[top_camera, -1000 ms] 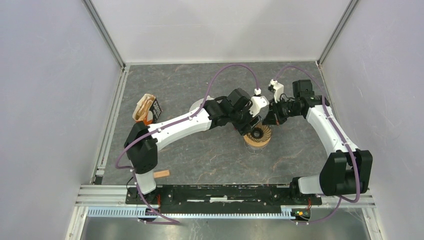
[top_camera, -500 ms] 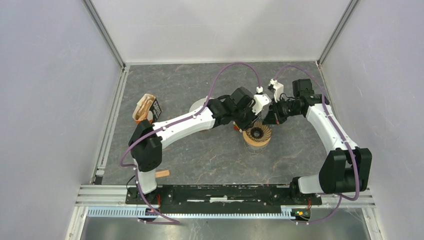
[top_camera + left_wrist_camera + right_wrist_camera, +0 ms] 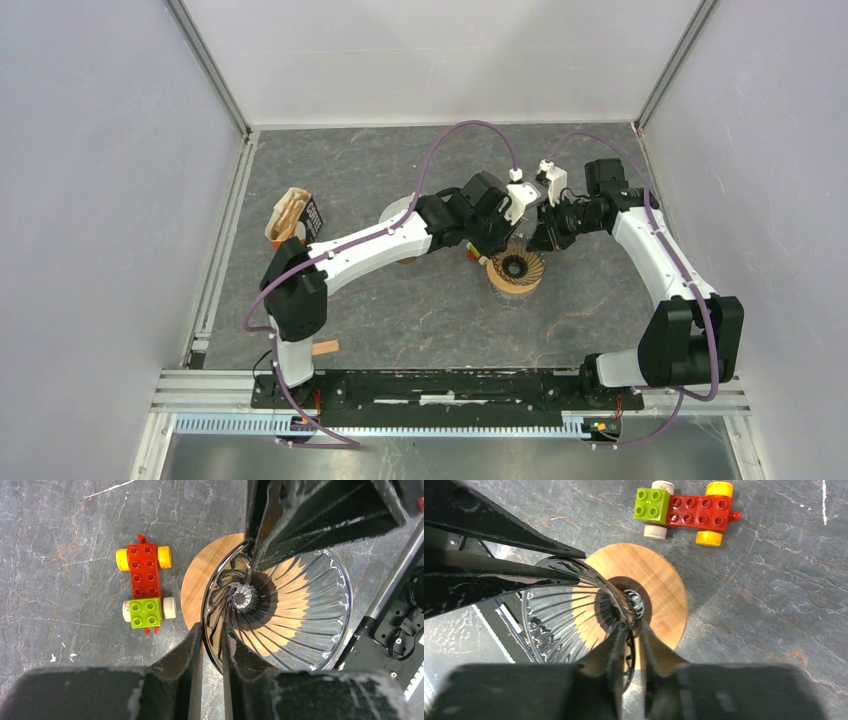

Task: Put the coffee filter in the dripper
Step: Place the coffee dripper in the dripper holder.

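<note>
Grey marbled stone covers the bench (image 3: 400, 310), and I have both arms reaching to its middle. The left arm (image 3: 360, 250) stretches in from the near left and the right arm (image 3: 655, 255) curves in from the right, meeting over the dripper (image 3: 295, 610). It is a ribbed clear-glass cone standing upright on a round wooden base (image 3: 664, 585), whose wood shows through the glass.

My left claw (image 3: 212, 630) straddles the cone's rim on the side facing the toy car, one finger inside and one outside, the gap narrow. I cannot tell whether it presses the glass. My right claw (image 3: 629, 627) stands astride the wall on the opposite side, equally narrow, and again I cannot tell whether it grips.

What I take for the coffee filter (image 3: 288, 212), a brown paper bundle, sits well apart at the bench's left edge, beside a black box (image 3: 313, 216).

Just beside the wooden base lies a red and green brick toy car (image 3: 145, 585) with yellow and white wheels. A small wooden block (image 3: 323, 348) lies near the left arm's base.
</note>
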